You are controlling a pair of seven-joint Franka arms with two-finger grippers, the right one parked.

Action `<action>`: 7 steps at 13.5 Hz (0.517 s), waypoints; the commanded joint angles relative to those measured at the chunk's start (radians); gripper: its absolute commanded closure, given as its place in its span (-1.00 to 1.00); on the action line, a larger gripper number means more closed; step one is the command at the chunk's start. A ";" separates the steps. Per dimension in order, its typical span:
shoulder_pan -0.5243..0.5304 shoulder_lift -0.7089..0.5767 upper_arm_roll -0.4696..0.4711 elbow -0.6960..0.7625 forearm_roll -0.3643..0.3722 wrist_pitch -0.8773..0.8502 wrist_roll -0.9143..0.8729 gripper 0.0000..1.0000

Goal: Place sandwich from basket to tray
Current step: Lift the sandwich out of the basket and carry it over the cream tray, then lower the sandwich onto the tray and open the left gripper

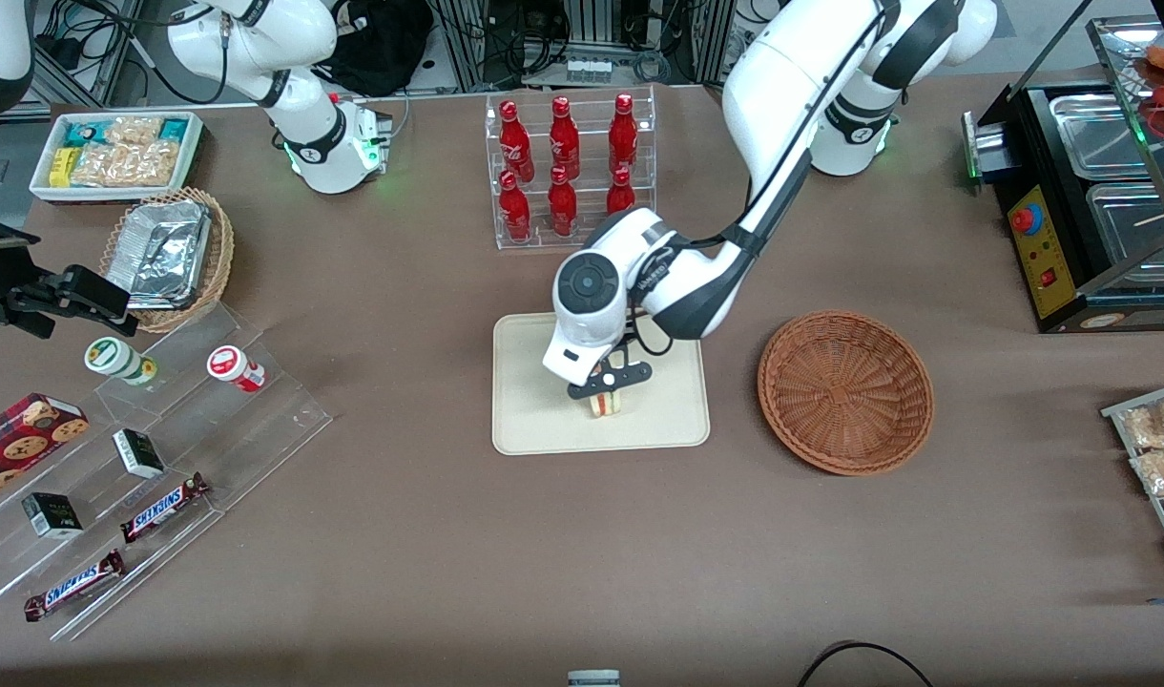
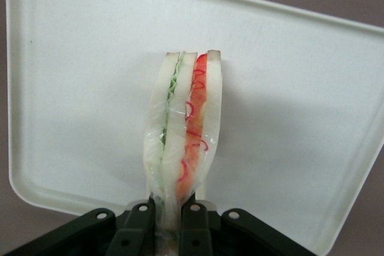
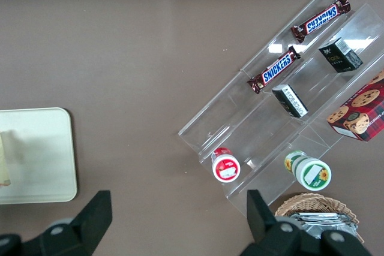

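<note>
Tray [image 1: 534, 420] has the sandwich [image 1: 605, 403] held above its middle, the emptied basket [image 1: 844, 391] at its three o'clock. Gripper [image 1: 609, 384] pinches that soft, light, film-wrapped wedge by one bread edge; squeezing harder would likely crush it.

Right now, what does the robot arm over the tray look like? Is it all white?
Mostly. The working arm is glossy white with rounded shells, and black bands at its joints. A thin black cable runs along it. One joint has a round dark grey cap with a small dot in the middle. Its gripper, above the tray, is black, with screw holes along its flat fingers.
</note>
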 commanded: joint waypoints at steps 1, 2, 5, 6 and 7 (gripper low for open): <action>-0.020 0.028 0.014 0.027 0.056 0.011 -0.074 0.89; -0.021 0.031 0.014 0.027 0.056 0.028 -0.075 0.88; -0.020 0.040 0.011 0.026 0.049 0.053 -0.077 0.87; -0.020 0.042 0.011 0.026 0.047 0.054 -0.077 0.87; -0.020 0.042 0.011 0.026 0.044 0.065 -0.075 0.86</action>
